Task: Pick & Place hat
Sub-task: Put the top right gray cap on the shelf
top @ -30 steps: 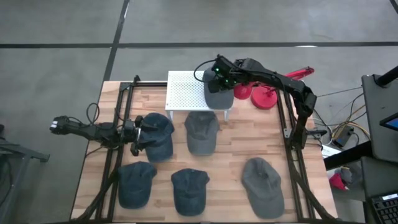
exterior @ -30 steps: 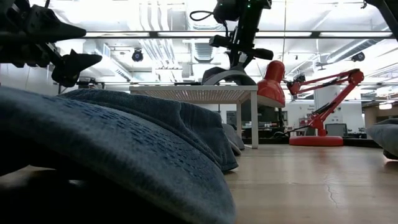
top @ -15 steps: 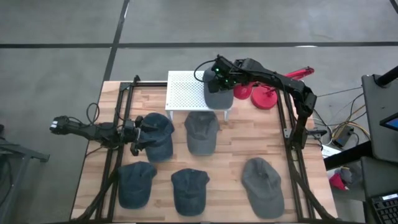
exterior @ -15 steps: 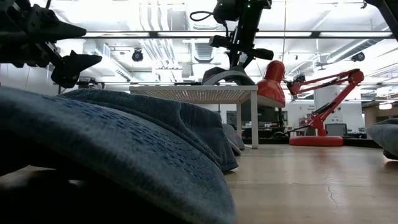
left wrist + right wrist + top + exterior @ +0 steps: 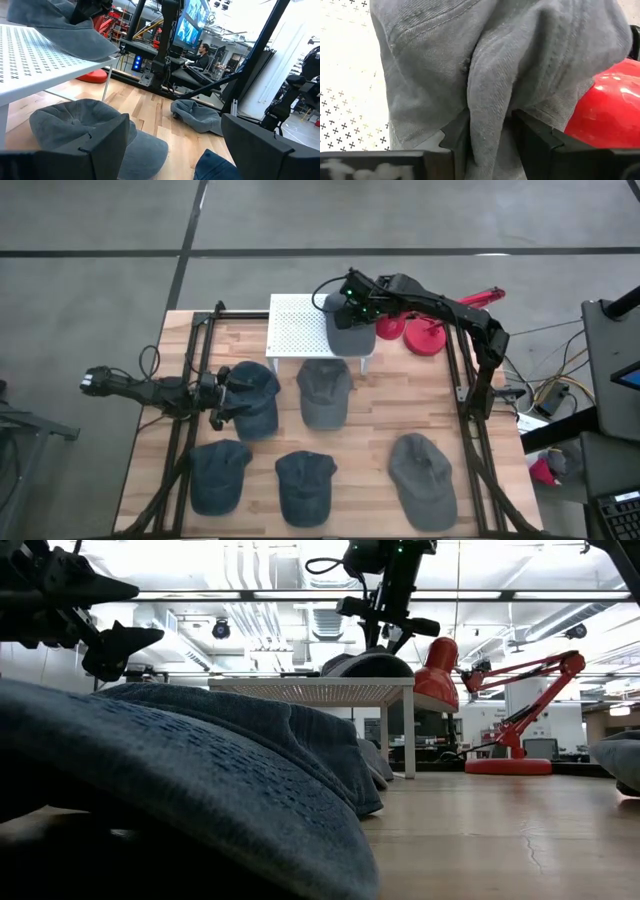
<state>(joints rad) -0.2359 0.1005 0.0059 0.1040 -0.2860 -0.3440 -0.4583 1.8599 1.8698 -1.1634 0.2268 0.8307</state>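
Note:
A grey hat lies on the right end of a white perforated stand at the table's far edge. My right gripper is above its far part and partly open on it; the low view shows that gripper still at the hat's dome. My left gripper hovers open by the left side of a blue hat at the table's left. In the left wrist view its fingers frame another grey hat lying on the wood. My right gripper has loosened around a raised fold of the grey hat's crown between its two fingers, coming from above and pointing down. The rest of the hat lies spread on the white stand, slack around the fold.
More hats lie on the wooden table: a grey one just in front of the stand, two blue ones and a grey one along the near side. A red desk lamp stands right of the stand, close to the released hat.
Both arms have kept almost still. In the low view the grey hat on the stand has changed shape a little: its crown now stands as a fuller dome under my right gripper.

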